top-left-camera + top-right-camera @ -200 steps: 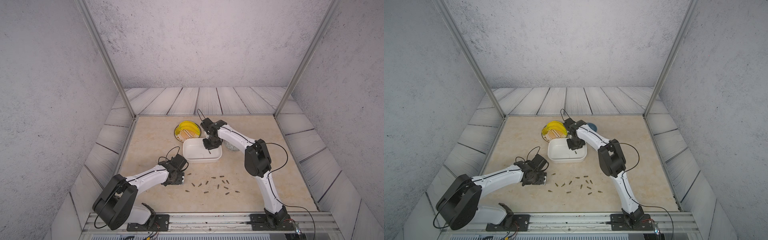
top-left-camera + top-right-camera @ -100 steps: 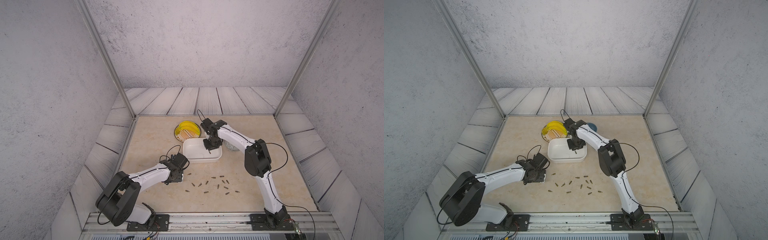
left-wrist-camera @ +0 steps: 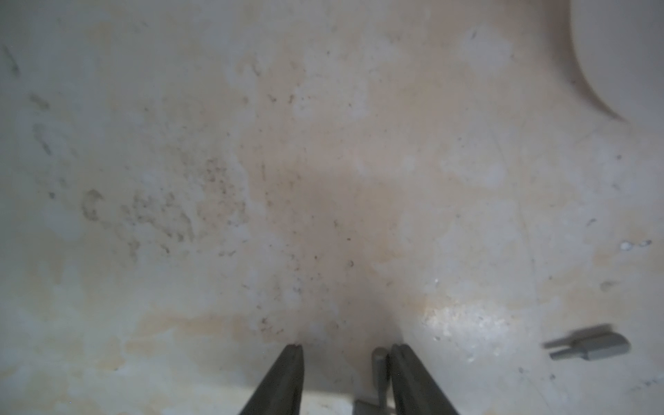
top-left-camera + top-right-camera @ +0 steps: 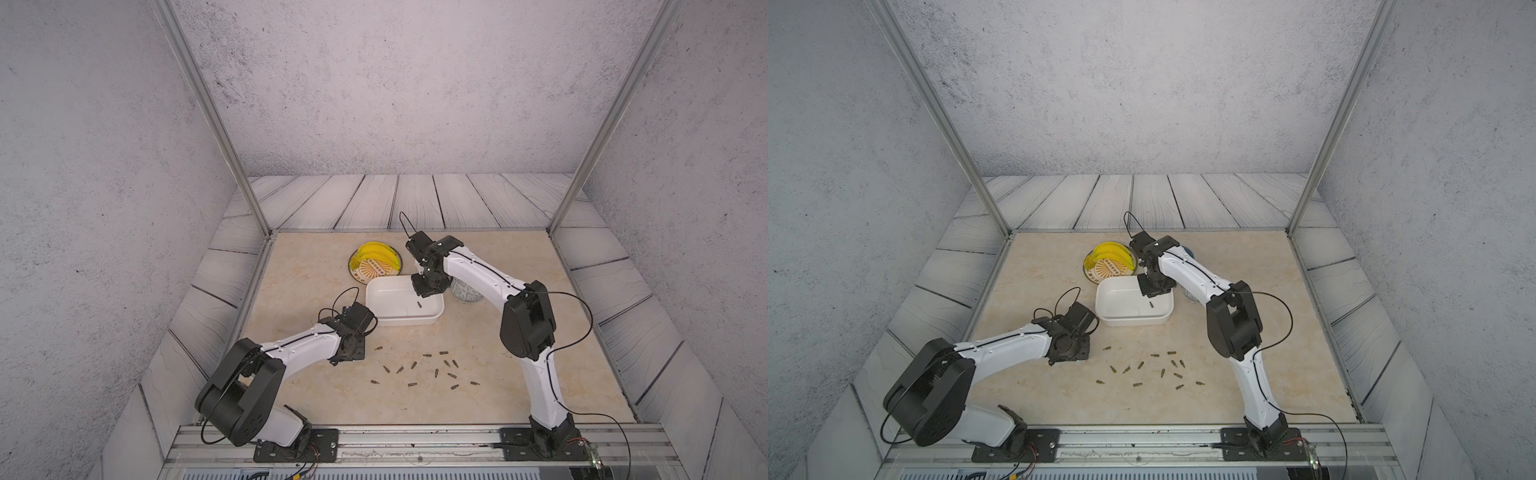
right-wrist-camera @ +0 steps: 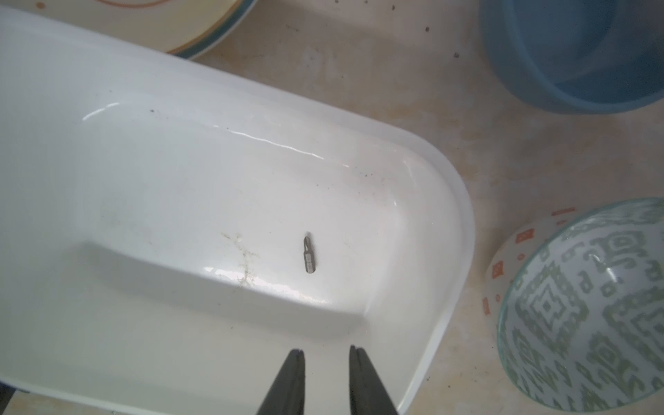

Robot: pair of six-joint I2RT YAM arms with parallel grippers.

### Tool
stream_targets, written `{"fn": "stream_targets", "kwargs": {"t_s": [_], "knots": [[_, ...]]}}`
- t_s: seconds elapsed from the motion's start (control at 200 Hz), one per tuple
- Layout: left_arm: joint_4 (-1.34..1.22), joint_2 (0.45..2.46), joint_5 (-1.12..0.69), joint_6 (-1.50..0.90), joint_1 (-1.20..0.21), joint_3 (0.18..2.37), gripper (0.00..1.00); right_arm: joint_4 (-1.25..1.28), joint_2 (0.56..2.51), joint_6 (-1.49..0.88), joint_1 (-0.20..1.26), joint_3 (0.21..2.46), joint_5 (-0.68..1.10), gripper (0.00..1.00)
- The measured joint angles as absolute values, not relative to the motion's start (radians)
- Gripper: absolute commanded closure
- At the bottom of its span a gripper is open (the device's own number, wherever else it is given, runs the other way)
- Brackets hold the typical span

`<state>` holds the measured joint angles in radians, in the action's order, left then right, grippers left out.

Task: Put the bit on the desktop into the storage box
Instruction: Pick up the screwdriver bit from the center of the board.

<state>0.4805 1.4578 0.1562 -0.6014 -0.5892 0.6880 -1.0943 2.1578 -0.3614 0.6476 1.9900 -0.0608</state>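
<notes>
The bit on the desk, lower left of centre in a top view, was best centred between the parted left fingers before closing; the right fingers were held slightly apart, empty, over the box.

Your box: glossy white plastic, smooth, faintly stained. Bit: dull grey metal. Desktop: matt marble pattern, speckled.
</notes>
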Motion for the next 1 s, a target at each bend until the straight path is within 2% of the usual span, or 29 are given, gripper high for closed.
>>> {"fn": "stream_targets", "kwargs": {"t_s": [0.395, 1.001], "knots": [[0.464, 1.477, 0.096, -0.595, -0.569, 0.703, 0.77, -1.118, 2.111, -0.362, 0.638, 1.977, -0.089, 0.73], [0.475, 1.483, 0.093, -0.591, -0.569, 0.712, 0.79, -1.131, 1.988, -0.365, 0.62, 1.886, -0.124, 0.73]]}}
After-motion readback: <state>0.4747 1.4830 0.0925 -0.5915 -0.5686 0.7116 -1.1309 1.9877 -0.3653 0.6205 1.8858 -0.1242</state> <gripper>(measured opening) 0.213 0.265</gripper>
